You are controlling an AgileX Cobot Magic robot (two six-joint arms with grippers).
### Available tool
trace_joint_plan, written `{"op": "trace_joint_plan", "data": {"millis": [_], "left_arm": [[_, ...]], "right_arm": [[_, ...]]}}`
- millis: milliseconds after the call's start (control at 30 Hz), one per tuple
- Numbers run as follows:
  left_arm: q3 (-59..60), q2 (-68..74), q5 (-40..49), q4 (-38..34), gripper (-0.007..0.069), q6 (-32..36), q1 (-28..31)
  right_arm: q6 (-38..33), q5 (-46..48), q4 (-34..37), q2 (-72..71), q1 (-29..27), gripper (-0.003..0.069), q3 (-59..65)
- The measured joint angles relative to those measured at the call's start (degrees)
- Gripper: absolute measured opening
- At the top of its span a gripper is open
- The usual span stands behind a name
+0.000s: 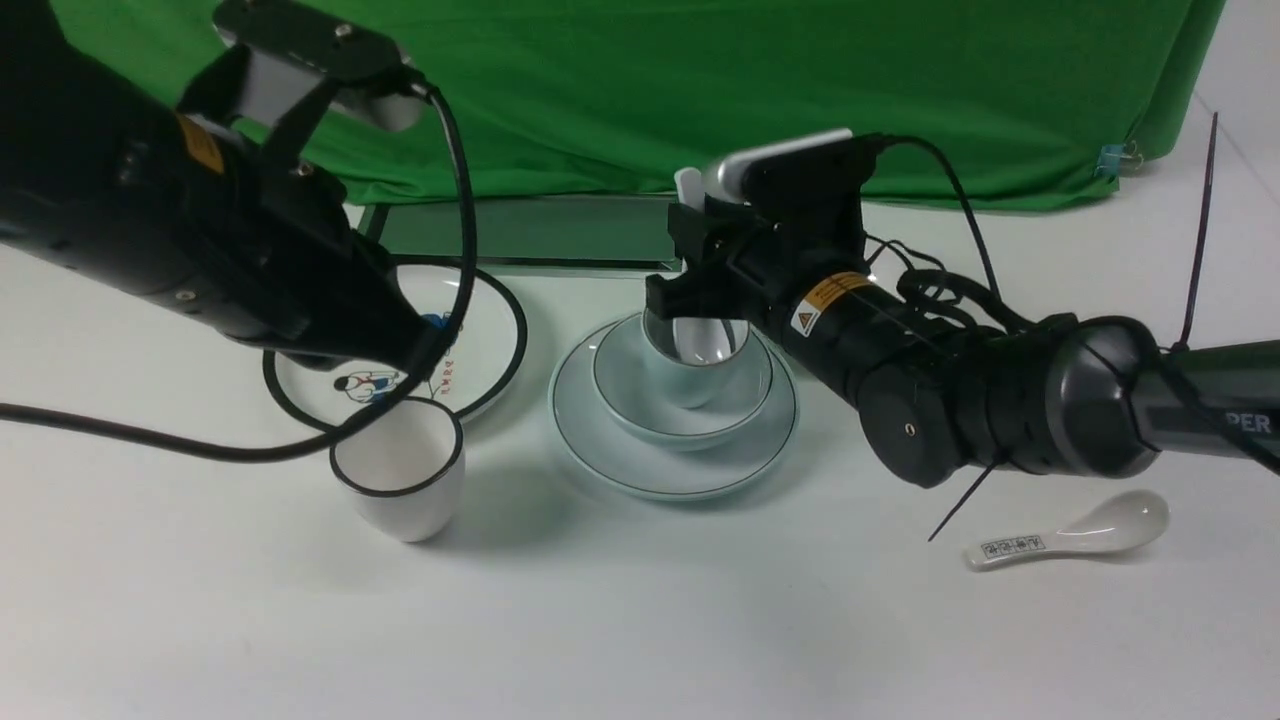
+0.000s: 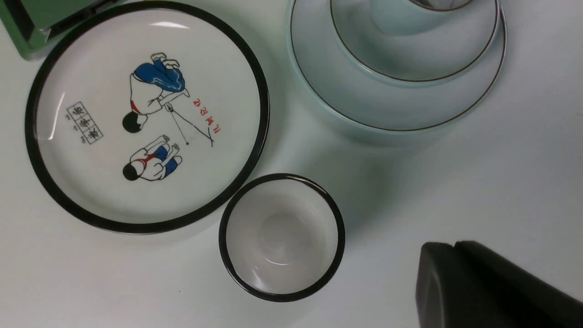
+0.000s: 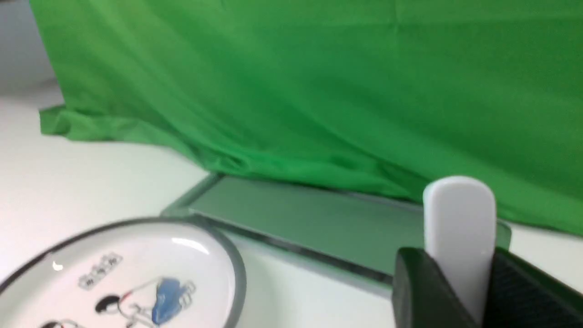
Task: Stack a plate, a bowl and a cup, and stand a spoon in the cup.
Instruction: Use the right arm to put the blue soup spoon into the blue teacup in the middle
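Note:
The pale blue plate [image 1: 640, 470] sits mid-table with the bowl [image 1: 620, 395] on it and the cup [image 1: 690, 388] standing in the bowl. My right gripper [image 3: 457, 269] is shut on the handle of the plain white spoon [image 3: 459, 214]. It holds the spoon upright, with the spoon's scoop [image 1: 706, 342] down inside the cup. My left gripper [image 2: 455, 248] is shut and empty, hovering over the table near the black-rimmed cup. The stack also shows at the edge of the left wrist view [image 2: 346, 105].
A white plate with a thick black rim and cartoon figures [image 1: 490, 320] lies left of the stack. A black-rimmed white cup [image 1: 400, 485] stands in front of it. A patterned spoon [image 1: 1070, 535] lies at the front right. A green-edged board [image 1: 540, 232] and green cloth are behind.

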Motion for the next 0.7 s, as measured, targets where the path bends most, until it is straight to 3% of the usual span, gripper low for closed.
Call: {"op": "trace_joint_plan", "data": {"millis": [133,300,400,533,700], "left_arm": [[0.0,0.0,0.0,0.2,-0.0036,0.0,0.0],[0.0,-0.5,0.1,1.1,-0.0036,-1.3,0.0],[0.5,-1.7,0.1,3.1,-0.0036,-3.2,0.0],[6.8,-8.5,-1.6,10.2,-0.0036,-10.0,0.0],[19.3,-21.6,-7.3,14.3,-0.0036,-16.9,0.0]], "right_arm": [[-1.2,0.7,0.0,0.0,0.0,0.0218,0.0],[-2.0,3.7,0.0,-2.6,0.0,0.0324,0.0],[-2.1,7.5,0.0,-5.9,0.1,0.0328,0.0],[-4.5,21.9,0.0,-16.5,0.1,0.0228,0.0],[-9.4,37.1,0.0,-29.7,0.1,0.0038,1.2]]}}
